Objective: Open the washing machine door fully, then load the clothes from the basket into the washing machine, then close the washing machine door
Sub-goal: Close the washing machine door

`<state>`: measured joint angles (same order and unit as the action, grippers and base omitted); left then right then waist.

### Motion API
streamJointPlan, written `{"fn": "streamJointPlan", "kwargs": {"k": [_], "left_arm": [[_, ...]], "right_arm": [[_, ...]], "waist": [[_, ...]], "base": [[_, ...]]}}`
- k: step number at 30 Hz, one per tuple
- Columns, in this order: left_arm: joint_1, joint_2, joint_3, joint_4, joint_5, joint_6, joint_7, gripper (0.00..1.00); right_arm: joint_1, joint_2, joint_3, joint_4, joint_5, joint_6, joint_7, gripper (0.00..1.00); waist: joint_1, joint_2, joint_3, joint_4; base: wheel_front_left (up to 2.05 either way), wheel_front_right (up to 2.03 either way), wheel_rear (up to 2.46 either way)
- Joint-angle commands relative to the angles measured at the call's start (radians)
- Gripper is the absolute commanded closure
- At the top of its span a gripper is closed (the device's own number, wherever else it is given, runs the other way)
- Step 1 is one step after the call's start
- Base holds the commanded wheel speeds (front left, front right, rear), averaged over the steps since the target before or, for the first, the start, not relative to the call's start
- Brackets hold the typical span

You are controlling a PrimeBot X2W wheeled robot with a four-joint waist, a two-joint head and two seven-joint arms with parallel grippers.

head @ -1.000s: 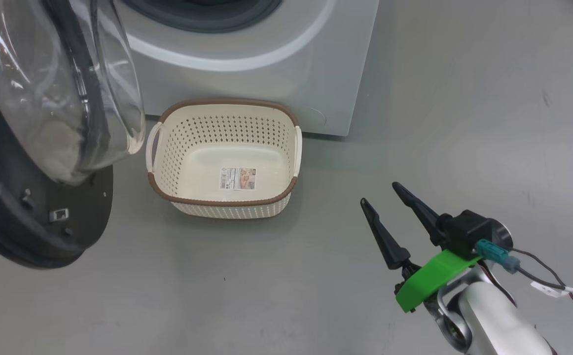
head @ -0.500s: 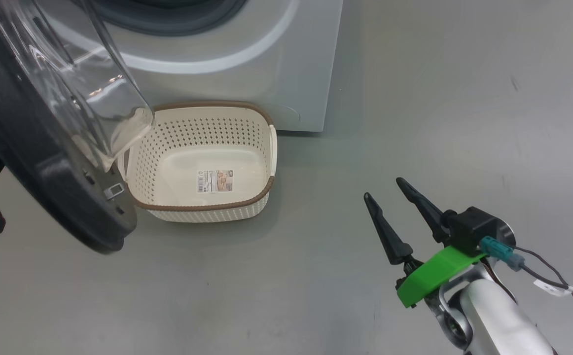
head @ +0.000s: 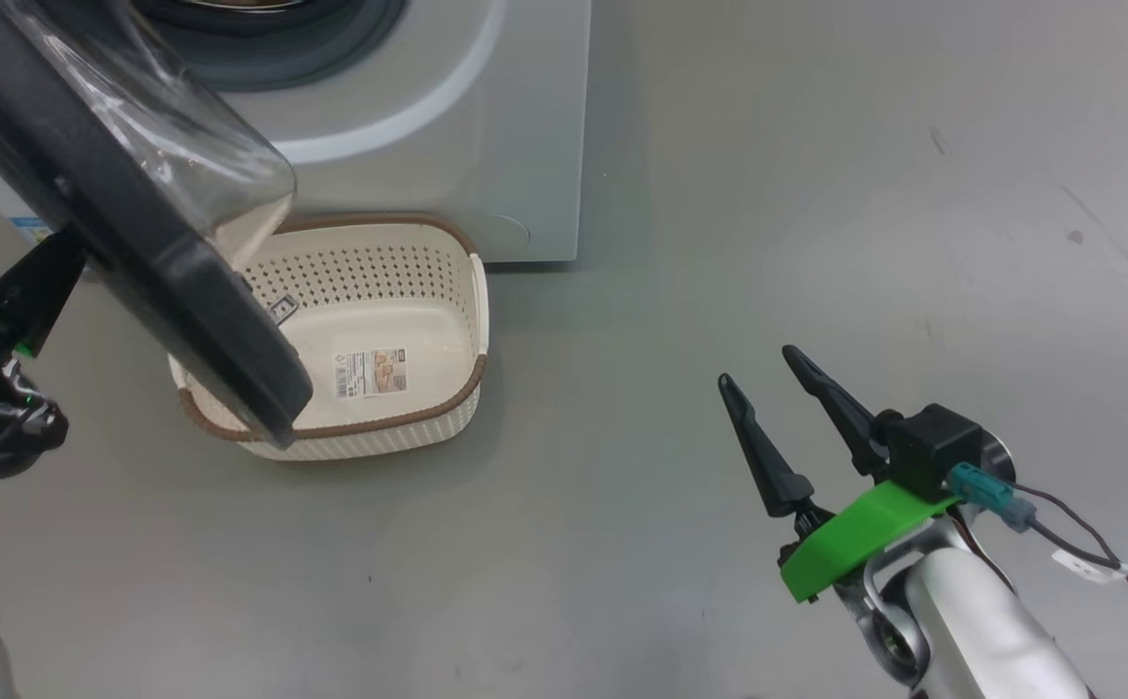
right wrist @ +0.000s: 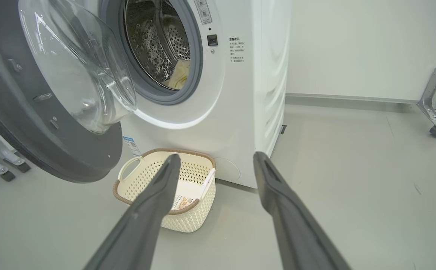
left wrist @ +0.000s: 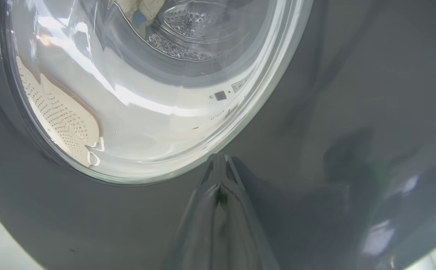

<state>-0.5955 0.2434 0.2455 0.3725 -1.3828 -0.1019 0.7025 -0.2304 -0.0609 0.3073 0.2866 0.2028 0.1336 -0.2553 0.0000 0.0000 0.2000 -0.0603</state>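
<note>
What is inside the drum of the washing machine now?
Pale yellow clothes lie low in the steel drum. The grey gasket hides the drum's floor near the opening, so how many cannot be told.

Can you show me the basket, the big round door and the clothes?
basket [right wrist: 186, 221], right wrist view, on its front wall.
washing machine door [head: 166, 282], head view, on its black rim.
clothes [right wrist: 180, 75], right wrist view, on the pale yellow cloth.
</note>
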Motion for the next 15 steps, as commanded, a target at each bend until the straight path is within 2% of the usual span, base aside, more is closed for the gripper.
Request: {"fn": "streamJointPlan", "kwargs": {"k": [1,15], "left_arm": [[-0.053,0.024,0.016,-0.046,0.005,-0.008,-0.002,1.0],[-0.111,-0.02,0.011,-0.021,0.013,-0.007,-0.058,1.0]], "right_arm": [[-0.023,0.009,0.015,-0.034,0.007,-0.003,-0.006,0.0],[-0.029,0.01,0.02,-0.046,0.027,-0.003,-0.006,0.0]], "waist": [[0.0,0.0,-0.001,-0.013],[0.0,0.0,0.013,-0.108]], "base": [[0.0,0.0,0.0],[0.0,0.0,0.0]]}}
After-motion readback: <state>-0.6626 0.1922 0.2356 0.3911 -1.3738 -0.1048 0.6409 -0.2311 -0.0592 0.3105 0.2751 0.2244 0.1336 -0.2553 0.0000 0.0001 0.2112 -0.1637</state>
